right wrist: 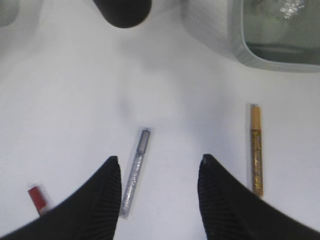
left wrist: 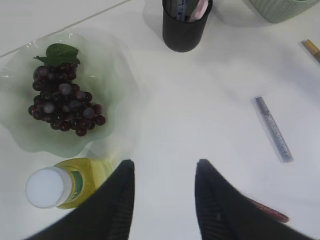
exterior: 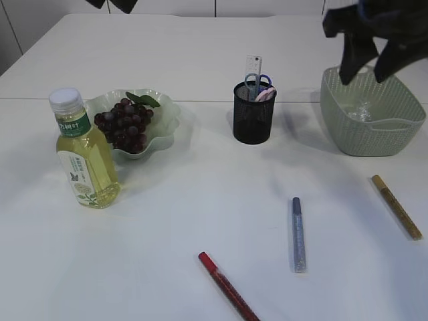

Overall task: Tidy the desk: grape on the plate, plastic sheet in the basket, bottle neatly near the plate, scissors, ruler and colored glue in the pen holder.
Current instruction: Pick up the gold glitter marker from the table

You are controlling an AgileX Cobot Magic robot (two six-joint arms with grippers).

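Both end effectors, left (left wrist: 162,200) and right (right wrist: 159,192), hang open and empty; three glue pens, silver (exterior: 298,234), gold (exterior: 396,206), red (exterior: 227,286), lie flat on the surface, so thin pens may slip or roll at grasp

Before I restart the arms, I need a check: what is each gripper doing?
Left gripper: open, holding nothing.
Right gripper: open, holding nothing.

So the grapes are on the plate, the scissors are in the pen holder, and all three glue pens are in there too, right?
Not quite. The red glue pen, silver one and gold one lie on the table, as the exterior view shows. Grapes on the plate and scissors in the pen holder are correct.
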